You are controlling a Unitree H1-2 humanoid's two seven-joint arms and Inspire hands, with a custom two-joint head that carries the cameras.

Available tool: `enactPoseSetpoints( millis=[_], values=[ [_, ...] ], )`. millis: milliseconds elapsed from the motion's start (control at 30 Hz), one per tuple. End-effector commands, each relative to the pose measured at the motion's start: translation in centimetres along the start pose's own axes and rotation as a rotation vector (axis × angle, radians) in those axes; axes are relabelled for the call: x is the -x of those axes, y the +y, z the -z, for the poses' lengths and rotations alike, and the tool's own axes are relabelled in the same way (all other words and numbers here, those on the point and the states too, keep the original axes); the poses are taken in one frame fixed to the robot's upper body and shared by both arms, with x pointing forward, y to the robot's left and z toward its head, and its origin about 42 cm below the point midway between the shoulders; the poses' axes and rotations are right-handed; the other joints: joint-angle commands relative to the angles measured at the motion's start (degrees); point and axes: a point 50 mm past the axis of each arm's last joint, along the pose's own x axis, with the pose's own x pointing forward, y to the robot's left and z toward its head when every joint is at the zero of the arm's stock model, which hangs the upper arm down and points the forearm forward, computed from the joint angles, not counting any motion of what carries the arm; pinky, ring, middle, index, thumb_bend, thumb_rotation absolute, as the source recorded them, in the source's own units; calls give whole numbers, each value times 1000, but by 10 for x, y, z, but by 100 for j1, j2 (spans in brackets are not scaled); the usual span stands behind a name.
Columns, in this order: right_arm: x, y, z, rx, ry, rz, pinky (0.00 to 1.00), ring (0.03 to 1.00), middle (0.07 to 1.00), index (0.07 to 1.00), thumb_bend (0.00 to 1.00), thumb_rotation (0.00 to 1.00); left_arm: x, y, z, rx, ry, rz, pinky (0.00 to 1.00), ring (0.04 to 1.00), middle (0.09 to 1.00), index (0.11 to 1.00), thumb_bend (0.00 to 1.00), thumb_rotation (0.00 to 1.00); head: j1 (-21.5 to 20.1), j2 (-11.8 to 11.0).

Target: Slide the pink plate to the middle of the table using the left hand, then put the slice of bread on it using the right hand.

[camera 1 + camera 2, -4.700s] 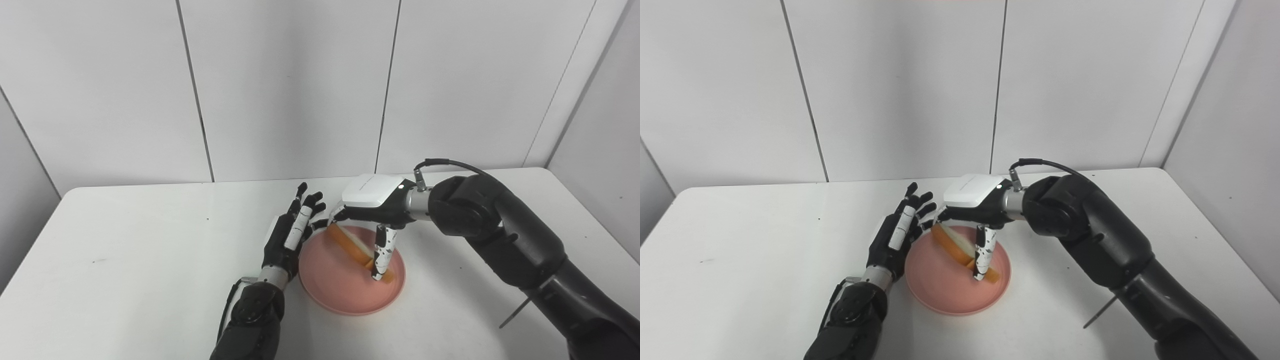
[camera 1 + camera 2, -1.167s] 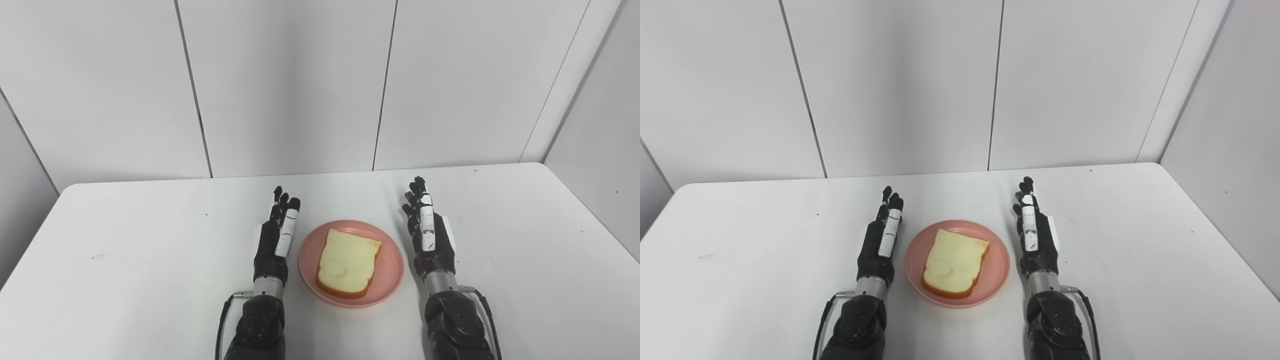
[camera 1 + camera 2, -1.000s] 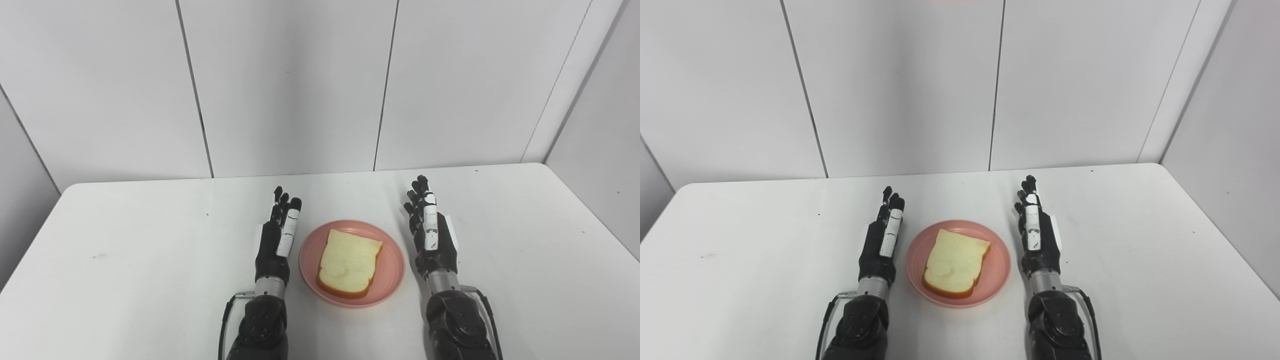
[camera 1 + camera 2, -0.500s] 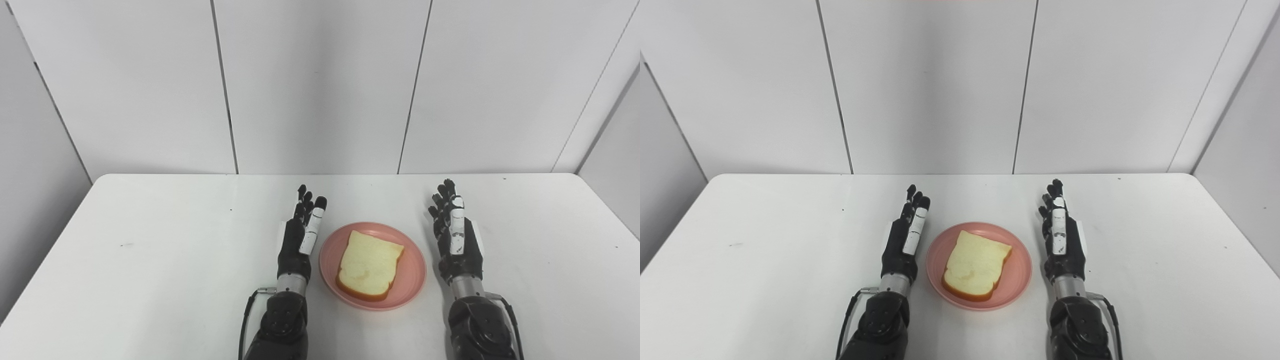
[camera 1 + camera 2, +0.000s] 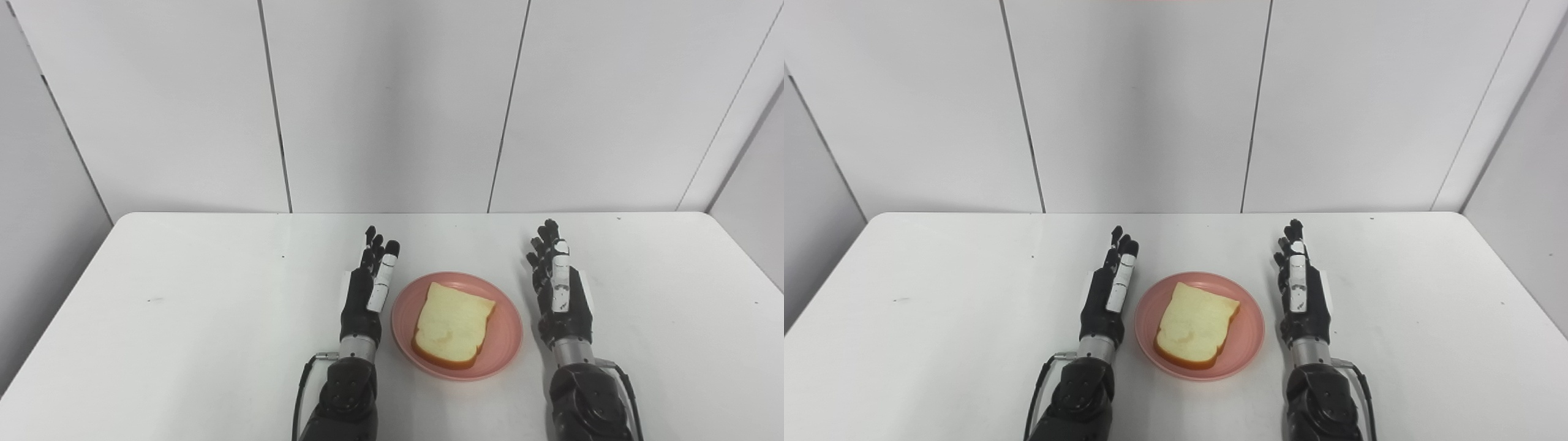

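The pink plate (image 5: 502, 343) lies near the middle of the white table. A slice of bread (image 5: 452, 324) lies flat on it, pale face up with an orange-brown crust. My left hand (image 5: 366, 293) rests just left of the plate, fingers stretched forward and apart, holding nothing. My right hand (image 5: 560, 294) stands a small gap to the right of the plate, also open and empty. Neither hand touches the plate or the bread.
The white table (image 5: 184, 306) runs to grey wall panels at the back and side walls at left and right. A few small dark specks mark its surface. Both black forearms enter from the bottom edge.
The right hand has let go of the bread, which now lies flat on the plate, and has drawn back to the right of it. The camera has shifted, moving the whole picture rightward.
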Motion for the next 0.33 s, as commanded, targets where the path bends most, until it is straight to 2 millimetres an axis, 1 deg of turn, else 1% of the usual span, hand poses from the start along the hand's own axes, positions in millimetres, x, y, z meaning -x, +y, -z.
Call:
enactPoseSetpoints(
  millis=[0, 100, 300],
  values=[
    [21, -6, 21, 7, 62, 19, 1000, 1000, 1000, 987, 931, 978, 12, 4, 19, -10, 87, -24, 1000, 1000, 1000, 1000, 818, 861, -6, 1],
    [22, -6, 20, 5, 68, 24, 1000, 1000, 1000, 984, 932, 981, 12, 5, 19, -12, 86, -24, 1000, 1000, 1000, 1000, 805, 860, -28, 7],
    [24, -4, 20, -7, 72, 40, 1000, 1000, 1000, 982, 918, 966, 13, 6, 16, -2, 82, -27, 1000, 1000, 1000, 1000, 816, 853, -80, 37]
  ],
)
